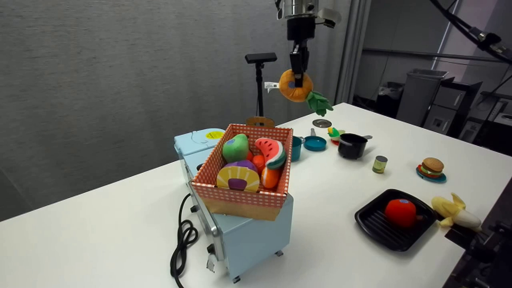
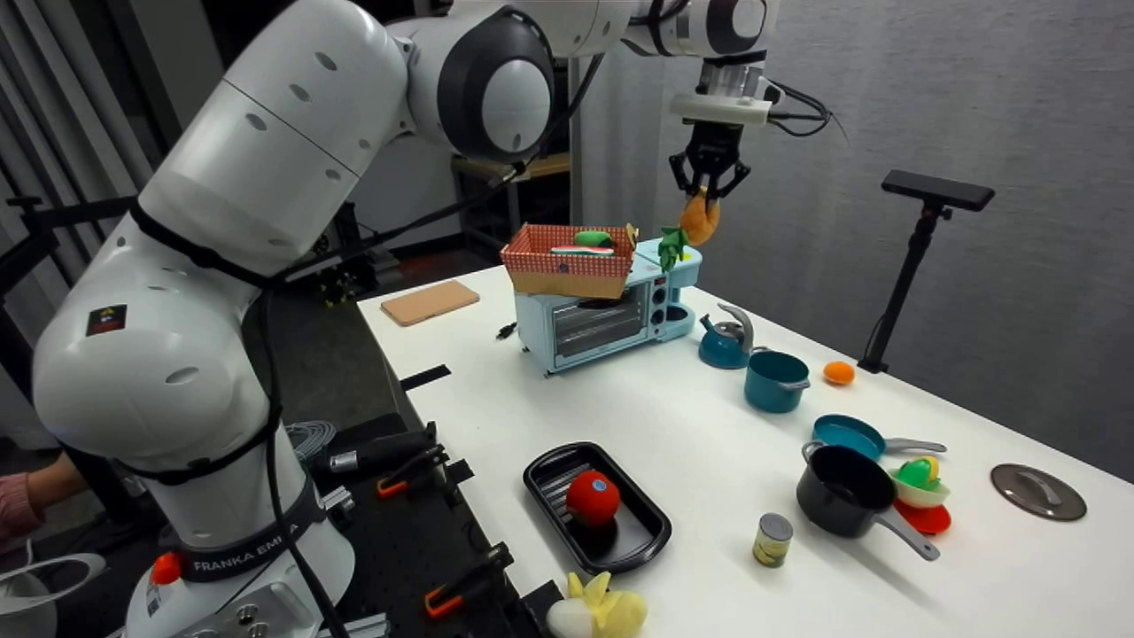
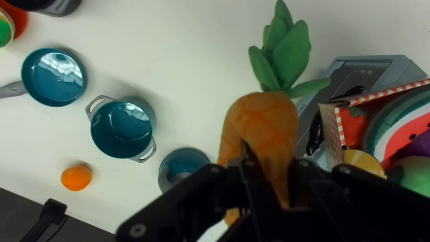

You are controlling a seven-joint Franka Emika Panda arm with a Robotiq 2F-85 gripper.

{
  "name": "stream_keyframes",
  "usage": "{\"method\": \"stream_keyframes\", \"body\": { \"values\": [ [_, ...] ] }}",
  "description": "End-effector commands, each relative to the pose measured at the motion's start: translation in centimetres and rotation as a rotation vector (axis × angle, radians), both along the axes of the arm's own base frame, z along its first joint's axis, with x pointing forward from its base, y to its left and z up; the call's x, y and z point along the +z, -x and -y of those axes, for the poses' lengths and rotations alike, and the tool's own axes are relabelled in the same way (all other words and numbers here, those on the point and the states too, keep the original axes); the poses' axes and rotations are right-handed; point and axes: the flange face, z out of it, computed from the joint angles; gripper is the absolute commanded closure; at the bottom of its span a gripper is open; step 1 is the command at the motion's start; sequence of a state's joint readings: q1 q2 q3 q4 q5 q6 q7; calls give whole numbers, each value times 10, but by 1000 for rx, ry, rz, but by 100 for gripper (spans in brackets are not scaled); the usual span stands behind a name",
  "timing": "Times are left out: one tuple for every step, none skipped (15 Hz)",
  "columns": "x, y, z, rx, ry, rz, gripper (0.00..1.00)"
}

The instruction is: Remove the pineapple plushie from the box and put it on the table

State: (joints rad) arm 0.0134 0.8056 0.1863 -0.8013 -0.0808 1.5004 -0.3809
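Observation:
The pineapple plushie (image 1: 296,95), orange with green leaves, hangs in the air in both exterior views (image 2: 700,223). My gripper (image 1: 299,80) is shut on its body; in an exterior view (image 2: 709,197) the fingers pinch it from above. In the wrist view the plushie (image 3: 262,117) sits between the fingertips (image 3: 268,158), its leaves pointing up the picture. The box (image 1: 240,203), red-checked and open-topped, stands on the light-blue oven, beside and below the plushie, and holds several plush fruits. It also shows in the wrist view (image 3: 331,134). The white table (image 1: 328,224) lies below.
The light-blue oven (image 2: 585,323) bears the box. A teal kettle (image 2: 725,344), teal pot (image 2: 772,381), orange ball (image 2: 838,373), teal pan (image 2: 846,432) and black pot (image 2: 842,496) stand along the table. A black tray (image 2: 651,523) holds a red plush. A camera stand (image 2: 912,275) rises behind.

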Motion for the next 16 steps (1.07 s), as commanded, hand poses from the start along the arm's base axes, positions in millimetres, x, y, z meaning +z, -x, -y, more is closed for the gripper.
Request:
{"method": "stream_keyframes", "body": {
  "values": [
    [0, -16, 4, -54, 29, 69, 96],
    [-2, -19, 6, -65, 36, 81, 96],
    [-4, -22, 8, -72, 38, 88, 96],
    [-6, -24, 11, -81, 37, 97, 96],
    [-9, -26, 14, -88, 39, 101, 96],
    [-11, -28, 16, -95, 38, 109, 96],
    [-13, -30, 19, -98, 29, 111, 96],
    [-14, -32, 21, -106, 33, 120, 96],
    [-16, -33, 23, -109, 31, 124, 96],
    [-16, -35, 26, -111, 26, 130, 96],
    [-15, -36, 28, -118, 23, 139, 96],
    [-15, -37, 30, -127, 19, 150, 96],
    [-13, -39, 33, -142, 10, 165, 96],
    [-11, -41, 36, -159, -1, 177, 96],
    [-9, -43, 38, -177, -10, 192, 96],
    [-8, -44, 39, -192, -15, 204, 96]
  ]
}}
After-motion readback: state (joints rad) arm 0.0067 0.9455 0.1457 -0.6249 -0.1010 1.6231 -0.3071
